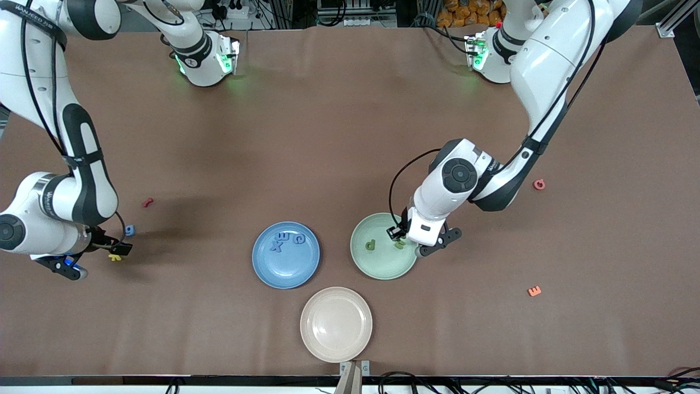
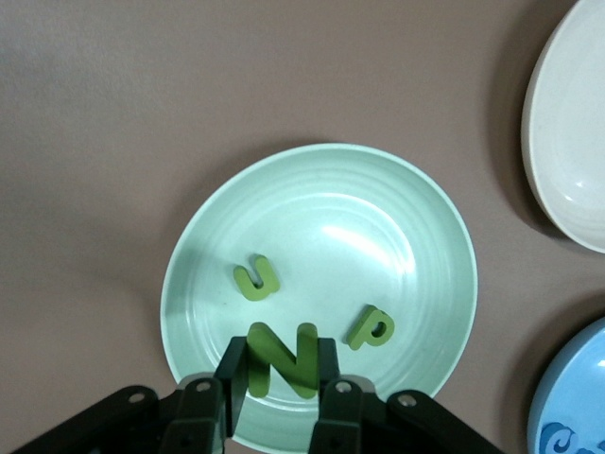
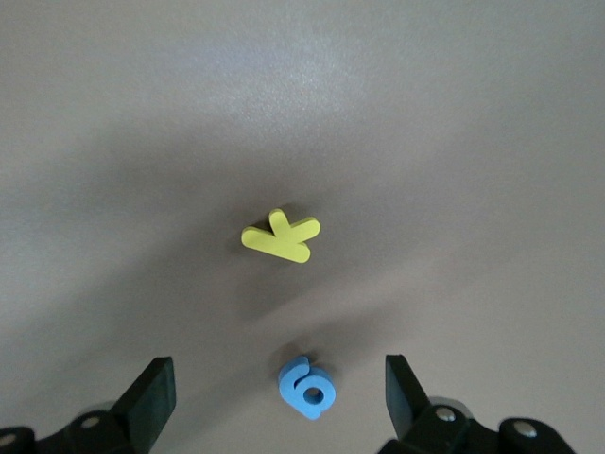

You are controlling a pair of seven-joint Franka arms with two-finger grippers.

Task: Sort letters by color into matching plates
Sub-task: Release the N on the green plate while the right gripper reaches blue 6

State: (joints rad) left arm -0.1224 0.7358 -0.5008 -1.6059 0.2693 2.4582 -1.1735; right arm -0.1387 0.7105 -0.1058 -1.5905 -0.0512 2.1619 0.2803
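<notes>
My left gripper [image 2: 282,397] is clenched on a green letter N [image 2: 282,361] and hangs over the green plate's [image 1: 365,261] rim toward the left arm's end of the surface, where a green U [image 2: 256,278] and a green P [image 2: 371,327] already lie. To do this well I should move in over the bare middle, go low and let go flat so the N neither bounces out nor lands on them. My right gripper [image 3: 280,397] is spread wide above the blue letter [image 3: 307,387], with the yellow letter [image 3: 281,236] just beside it; I should straddle only the blue one, then carry it to the blue plate [image 1: 286,268].
</notes>
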